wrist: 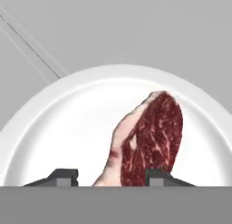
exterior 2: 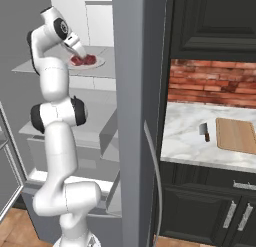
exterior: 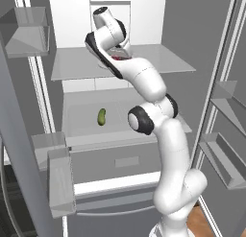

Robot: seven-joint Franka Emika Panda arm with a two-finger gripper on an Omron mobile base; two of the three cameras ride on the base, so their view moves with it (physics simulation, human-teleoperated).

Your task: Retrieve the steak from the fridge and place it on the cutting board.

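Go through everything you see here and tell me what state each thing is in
fridge: doors open
steak: lying on the plate, not lifted
plate: on the upper fridge shelf
pincer: open, tips at the steak's near edge
pickle: on a lower shelf
cutting board: bare, on the counter
cleaver: flat beside the board

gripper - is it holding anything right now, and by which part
Cannot be told for sure. The gripper straddles the near end of the steak, which lies over the white plate, but whether the fingertips actually clamp it is not visible.
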